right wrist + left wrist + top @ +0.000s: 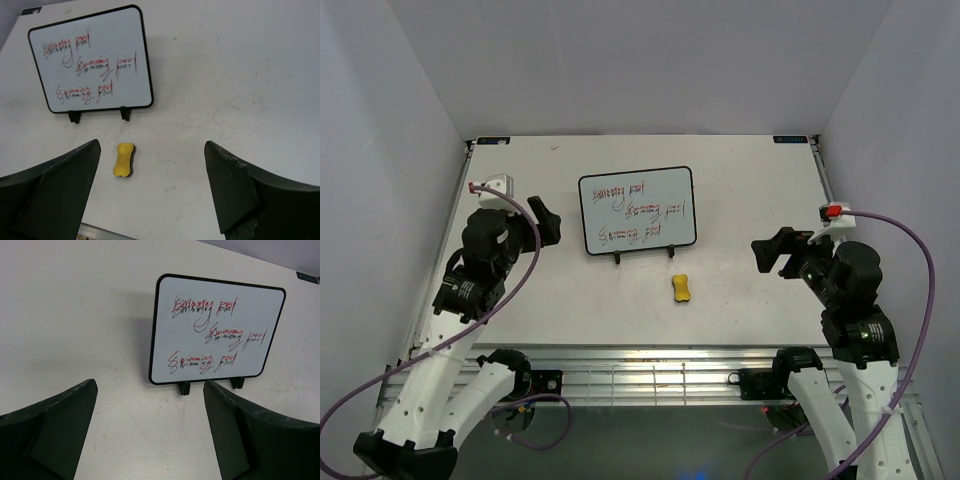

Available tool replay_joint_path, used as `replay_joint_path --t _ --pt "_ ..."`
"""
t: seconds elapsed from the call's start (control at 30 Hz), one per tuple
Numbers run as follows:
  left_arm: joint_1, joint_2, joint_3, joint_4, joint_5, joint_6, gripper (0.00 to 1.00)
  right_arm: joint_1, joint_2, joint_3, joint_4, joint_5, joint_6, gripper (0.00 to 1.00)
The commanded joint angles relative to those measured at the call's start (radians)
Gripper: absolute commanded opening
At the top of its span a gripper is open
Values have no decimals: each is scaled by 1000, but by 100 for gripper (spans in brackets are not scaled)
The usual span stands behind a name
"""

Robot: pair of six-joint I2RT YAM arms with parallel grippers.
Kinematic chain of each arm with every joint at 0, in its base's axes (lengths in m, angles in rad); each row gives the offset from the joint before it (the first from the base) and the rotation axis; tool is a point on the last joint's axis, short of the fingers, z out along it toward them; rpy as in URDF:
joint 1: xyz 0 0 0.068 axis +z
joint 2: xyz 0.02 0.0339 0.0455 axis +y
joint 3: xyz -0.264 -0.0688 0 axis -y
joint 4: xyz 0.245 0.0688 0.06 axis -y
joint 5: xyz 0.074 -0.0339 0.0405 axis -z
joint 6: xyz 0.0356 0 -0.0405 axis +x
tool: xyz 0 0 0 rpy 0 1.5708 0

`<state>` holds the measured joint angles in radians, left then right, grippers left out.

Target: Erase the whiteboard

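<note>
Seen from above, the whiteboard (637, 210) stands propped near the middle of the white table (750, 180), its black frame rounded at the corners and its face carrying three lines of red and dark scribble. Two black stand feet (617, 258) poke out under its lower edge. A small yellow eraser (682, 288) lies flat on the table in front of the whiteboard, below its lower right corner and apart from it. The left gripper (548, 222) hovers just off the whiteboard's left edge without touching it, jaws spread and nothing between them. The right gripper (772, 252) hangs well off to the whiteboard's right, jaws likewise spread and empty. In the left wrist view, the two dark fingers (60, 425) fill the bottom corners, set wide apart with only bare table between them. The whiteboard stands ahead of them, a little to the right, and both feet show beneath its lower rim. All three lines of writing are plain on its face. In the right wrist view, the fingers (55, 187) again stand far apart and hold nothing. The whiteboard sits toward the upper left of the picture. The eraser lies in front of the whiteboard, just below its right foot, and closer to the finger at the picture's left, touching neither.
</note>
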<state>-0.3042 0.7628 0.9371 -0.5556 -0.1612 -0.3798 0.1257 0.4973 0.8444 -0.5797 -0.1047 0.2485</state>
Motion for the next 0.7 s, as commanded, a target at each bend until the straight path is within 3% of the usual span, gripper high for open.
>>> replay_joint_path --t 0.0,0.1,0.2,0.23,0.27,0.37,0.57,0.67 --pt "-4 26 -35 158 67 45 98 3 24 -18 109 -133 12 90" --pt "11 136 -34 264 201 47 98 3 11 -15 101 -87 -20 90" --pt "80 246 -40 367 360 62 98 3 -9 -7 101 -185 -58 90" --pt "121 263 -52 452 441 53 98 3 -8 -7 103 -214 -64 90" --pt "220 277 -70 514 648 18 98 3 -3 -8 101 -239 -63 90" --pt "342 390 -109 669 790 -15 98 3 17 -24 84 -314 -83 90" --pt "370 726 -70 792 1052 41 98 3 14 -45 92 -401 -89 90" --pt "376 817 -133 998 1186 30 96 5 15 -31 84 -452 -101 90"
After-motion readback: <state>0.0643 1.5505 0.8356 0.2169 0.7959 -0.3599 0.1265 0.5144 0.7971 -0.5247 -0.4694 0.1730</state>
